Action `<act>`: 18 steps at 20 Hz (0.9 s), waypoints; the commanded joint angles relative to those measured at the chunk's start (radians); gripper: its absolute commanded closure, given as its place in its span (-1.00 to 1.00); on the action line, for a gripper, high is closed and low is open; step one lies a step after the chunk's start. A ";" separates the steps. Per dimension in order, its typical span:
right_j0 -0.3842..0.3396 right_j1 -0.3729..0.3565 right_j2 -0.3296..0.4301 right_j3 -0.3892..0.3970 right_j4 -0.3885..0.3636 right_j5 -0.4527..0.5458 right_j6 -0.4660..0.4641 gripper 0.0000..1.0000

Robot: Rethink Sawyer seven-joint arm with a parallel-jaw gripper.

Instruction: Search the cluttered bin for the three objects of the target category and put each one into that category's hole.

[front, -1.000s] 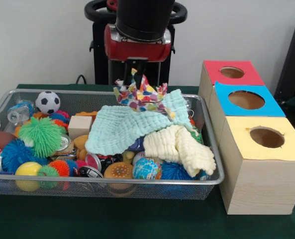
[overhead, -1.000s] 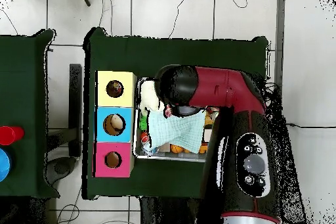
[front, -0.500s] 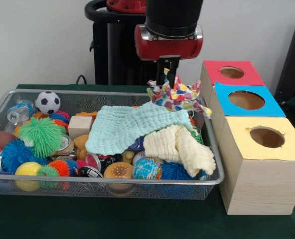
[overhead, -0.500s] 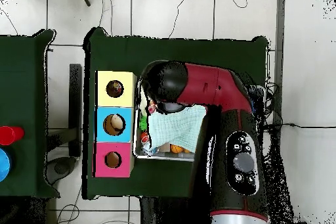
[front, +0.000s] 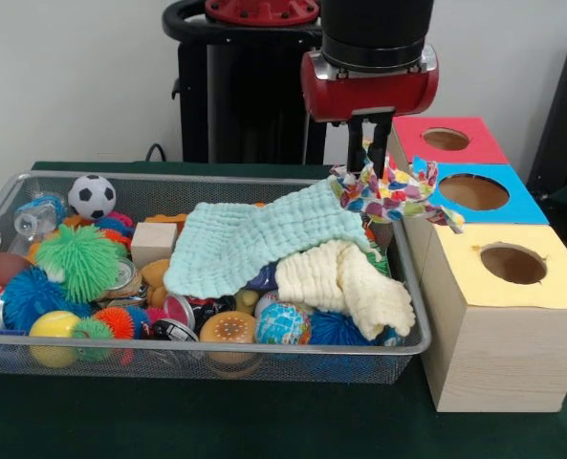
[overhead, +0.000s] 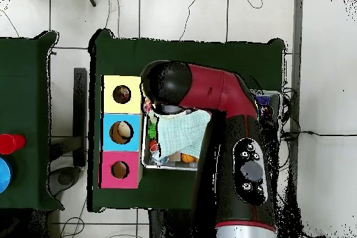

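My claw [front: 367, 158] was clamped on the multicoloured patterned cloth [front: 388, 191], which hung above the wire bin's [front: 409, 277] end nearest the boxes, its edge reaching the blue-topped box [front: 493, 206]. A pale green cloth [front: 254, 239] and a cream cloth [front: 345, 277] lay in the bin.

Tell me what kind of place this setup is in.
Most likely a robotics lab test station. A gripper carries a patterned cloth from a wire bin of mixed toys toward wooden boxes with coloured, holed lids, on a green-covered table over a cable-strewn tiled floor.
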 commanded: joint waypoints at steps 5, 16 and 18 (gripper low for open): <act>0.043 0.016 0.067 0.068 0.069 -0.177 0.219 1.00; 0.111 0.020 0.022 0.133 0.116 -0.288 0.295 1.00; 0.124 0.021 0.005 0.149 0.117 -0.288 0.307 1.00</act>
